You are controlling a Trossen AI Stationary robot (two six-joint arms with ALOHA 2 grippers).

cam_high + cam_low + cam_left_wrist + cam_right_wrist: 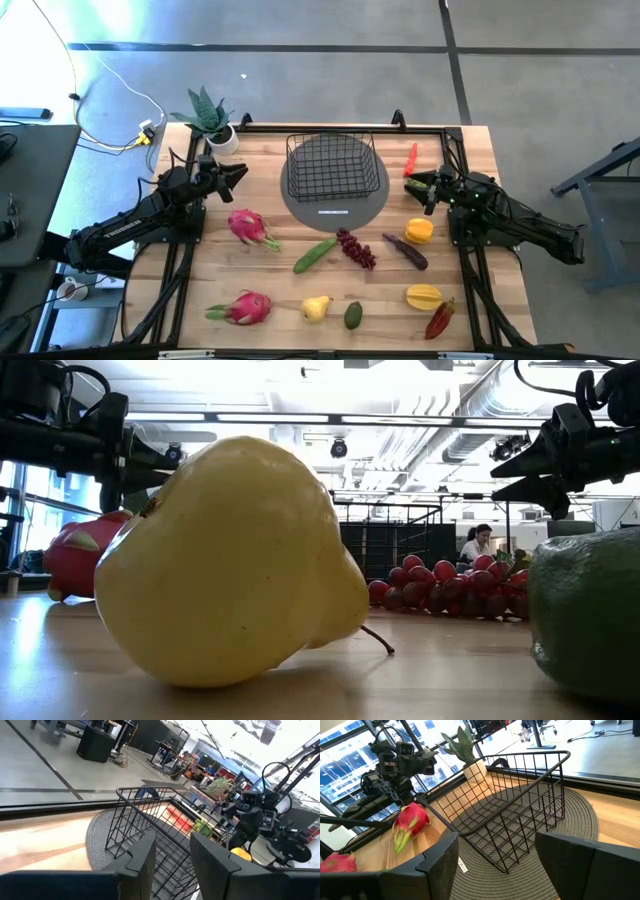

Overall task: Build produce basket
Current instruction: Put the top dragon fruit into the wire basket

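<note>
The black wire-mesh basket [332, 165] stands empty on a round grey mat [335, 208] at the table's far middle. My left gripper [238, 172] hovers open just left of the basket, pointing at it; its wrist view shows the basket [150, 820] ahead of it. My right gripper [412, 188] hovers open just right of the mat, facing the basket [510, 810]. Produce lies on the table: two pink dragon fruits [250, 226] [245, 306], a cucumber [315, 254], purple grapes [356, 248], a yellow pear [316, 308], an avocado [353, 315] and a starfruit [423, 296].
A potted green plant [208, 118] stands at the far left corner. A red chilli [411, 158] lies right of the basket, and another [440, 318] lies near the front right. A yellow pepper [419, 230] and a dark purple vegetable [405, 251] lie right of the grapes.
</note>
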